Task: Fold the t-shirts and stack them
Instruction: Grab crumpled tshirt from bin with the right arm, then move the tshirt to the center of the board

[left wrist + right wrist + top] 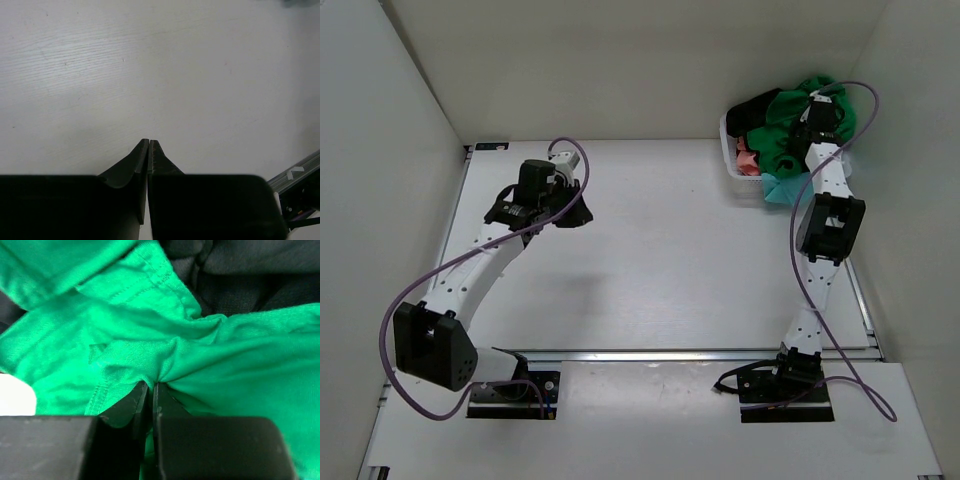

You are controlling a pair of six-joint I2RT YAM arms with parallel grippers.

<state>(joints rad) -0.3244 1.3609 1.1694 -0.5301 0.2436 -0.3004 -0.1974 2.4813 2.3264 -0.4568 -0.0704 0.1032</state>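
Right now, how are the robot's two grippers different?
The left gripper is pinched shut on nothing; the right gripper is pinched shut on a fold of the green t-shirt. The left gripper has only bare table in front of it; the right gripper is at the basket in the far right corner. Both are black and closed.

basket [730, 165]: mostly covered | green t-shirt [240, 355]: cropped by edges | pink t-shirt [747, 158]: mostly buried

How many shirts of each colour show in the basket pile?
green shirt: 1
black shirt: 1
pink shirt: 1
teal shirt: 1
Total: 4 showing; any buried underneath can't be told.
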